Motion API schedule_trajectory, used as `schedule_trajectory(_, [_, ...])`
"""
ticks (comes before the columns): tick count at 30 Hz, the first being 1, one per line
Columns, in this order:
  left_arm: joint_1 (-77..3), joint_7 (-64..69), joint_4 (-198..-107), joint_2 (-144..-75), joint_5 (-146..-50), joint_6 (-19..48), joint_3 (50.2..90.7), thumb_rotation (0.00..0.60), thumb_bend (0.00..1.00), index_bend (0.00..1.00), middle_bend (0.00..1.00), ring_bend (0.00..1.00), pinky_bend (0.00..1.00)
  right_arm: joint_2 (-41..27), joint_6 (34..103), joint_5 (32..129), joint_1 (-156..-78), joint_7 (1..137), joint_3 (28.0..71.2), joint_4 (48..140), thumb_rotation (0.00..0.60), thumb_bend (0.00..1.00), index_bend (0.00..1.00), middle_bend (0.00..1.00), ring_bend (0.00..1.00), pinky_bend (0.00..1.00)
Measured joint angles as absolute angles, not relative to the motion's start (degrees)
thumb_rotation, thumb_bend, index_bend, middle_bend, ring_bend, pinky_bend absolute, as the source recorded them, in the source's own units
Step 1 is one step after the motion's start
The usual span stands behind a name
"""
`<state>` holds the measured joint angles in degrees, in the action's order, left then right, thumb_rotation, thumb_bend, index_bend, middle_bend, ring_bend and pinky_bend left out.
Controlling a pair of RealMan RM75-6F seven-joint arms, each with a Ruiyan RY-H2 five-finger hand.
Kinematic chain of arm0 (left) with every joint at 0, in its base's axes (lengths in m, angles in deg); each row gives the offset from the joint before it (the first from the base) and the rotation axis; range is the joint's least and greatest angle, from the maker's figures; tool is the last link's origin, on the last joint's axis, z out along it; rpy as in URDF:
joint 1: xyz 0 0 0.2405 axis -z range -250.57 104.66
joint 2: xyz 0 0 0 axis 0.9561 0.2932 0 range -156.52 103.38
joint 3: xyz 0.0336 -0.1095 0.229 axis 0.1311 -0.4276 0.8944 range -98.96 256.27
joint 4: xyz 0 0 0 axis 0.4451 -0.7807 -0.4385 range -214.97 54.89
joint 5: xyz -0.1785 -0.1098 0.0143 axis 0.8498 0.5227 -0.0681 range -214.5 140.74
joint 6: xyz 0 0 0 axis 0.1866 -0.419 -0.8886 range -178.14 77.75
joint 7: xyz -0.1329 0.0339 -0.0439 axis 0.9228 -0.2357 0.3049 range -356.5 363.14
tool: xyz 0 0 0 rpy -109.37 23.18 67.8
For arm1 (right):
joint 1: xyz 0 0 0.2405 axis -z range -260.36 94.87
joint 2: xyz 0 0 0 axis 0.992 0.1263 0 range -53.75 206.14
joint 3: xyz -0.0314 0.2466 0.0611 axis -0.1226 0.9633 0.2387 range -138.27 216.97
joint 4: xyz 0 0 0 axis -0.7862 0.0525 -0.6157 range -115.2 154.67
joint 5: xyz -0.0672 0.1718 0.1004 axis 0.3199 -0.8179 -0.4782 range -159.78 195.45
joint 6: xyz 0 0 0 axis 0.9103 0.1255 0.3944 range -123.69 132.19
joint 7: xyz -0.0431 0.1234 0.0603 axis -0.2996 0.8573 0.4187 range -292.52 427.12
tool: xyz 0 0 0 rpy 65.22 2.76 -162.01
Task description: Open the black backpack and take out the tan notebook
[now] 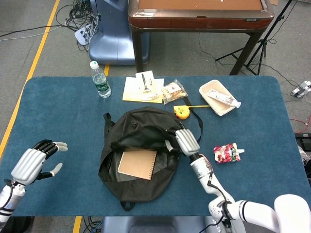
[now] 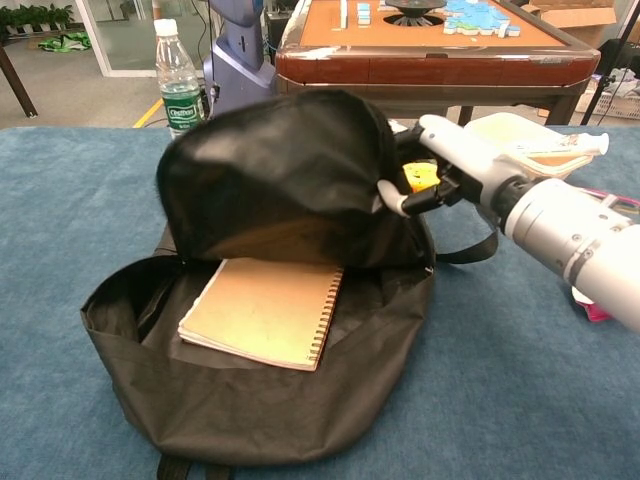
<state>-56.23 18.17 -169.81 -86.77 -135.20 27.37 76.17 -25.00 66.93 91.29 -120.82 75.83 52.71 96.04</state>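
The black backpack (image 1: 112, 171) lies in the middle of the blue table, its front flap (image 2: 280, 170) folded up and back. My right hand (image 1: 183, 141) grips the flap's right edge and holds it raised; the same hand (image 2: 445, 165) shows at the right of the flap in the chest view. Inside the opened bag lies the tan spiral notebook (image 1: 138, 164), flat and fully exposed (image 2: 265, 310). My left hand (image 1: 36, 159) hovers over the table's left side, well apart from the bag, fingers spread and holding nothing.
Behind the bag lie a water bottle (image 1: 100, 79), papers (image 1: 143, 87), a snack bag (image 1: 174, 91), a yellow tape measure (image 1: 181, 111) and a white tray (image 1: 217, 97). A red pouch (image 1: 227, 153) lies right of my right hand. A wooden table (image 1: 199, 19) stands beyond.
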Motion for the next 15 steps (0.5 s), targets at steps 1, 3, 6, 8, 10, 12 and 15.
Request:
schedule_trajectory(1, [-55.87, 18.61, -169.54, -86.99, -135.7, 27.44, 76.19, 0.6, 0.32, 0.37, 0.35, 0.34, 0.26, -25.19, 66.85, 89.98, -120.62, 75.77, 53.37, 96.28, 0.6, 0.58, 0.79, 0.55, 0.32, 0.08])
schedule_trajectory(3, [-55.01, 19.54, -168.86, -87.63, -136.97, 27.75, 76.24, 0.6, 0.32, 0.39, 0.38, 0.37, 0.29, -25.57, 66.54, 87.0, -120.18, 75.49, 54.77, 96.89, 0.6, 0.58, 0.79, 0.54, 0.32, 0.08])
schedule_trajectory(6, [-53.42, 20.77, -167.9, -88.45, -138.99, 27.95, 76.4, 0.6, 0.32, 0.4, 0.4, 0.39, 0.33, -25.86, 66.04, 83.15, -119.64, 74.23, 56.29, 97.77, 0.6, 0.58, 0.79, 0.54, 0.32, 0.08])
schedule_trajectory(8, [-52.28, 21.52, -167.41, -88.86, -140.12, 27.77, 76.56, 0.6, 0.32, 0.41, 0.41, 0.39, 0.34, -26.0, 65.76, 81.12, -119.33, 72.87, 57.12, 98.29, 0.6, 0.58, 0.79, 0.53, 0.32, 0.08])
schedule_trajectory(10, [-51.11, 22.29, -166.96, -89.26, -141.08, 27.36, 76.76, 0.6, 0.32, 0.43, 0.42, 0.4, 0.34, -26.08, 65.53, 80.0, -119.13, 72.11, 57.54, 98.64, 0.6, 0.58, 0.79, 0.53, 0.32, 0.08])
schedule_trajectory(12, [-49.68, 22.88, -166.59, -89.77, -142.55, 26.78, 76.97, 0.6, 0.32, 0.44, 0.44, 0.42, 0.35, -26.2, 65.18, 78.71, -118.97, 71.76, 57.91, 98.97, 0.6, 0.58, 0.79, 0.52, 0.32, 0.08])
schedule_trajectory(15, [-46.6, 23.86, -165.45, -90.98, -145.84, 25.96, 77.32, 0.6, 0.32, 0.45, 0.46, 0.43, 0.37, -26.57, 64.64, 76.98, -118.97, 70.84, 58.48, 99.17, 0.6, 0.58, 0.79, 0.51, 0.32, 0.08])
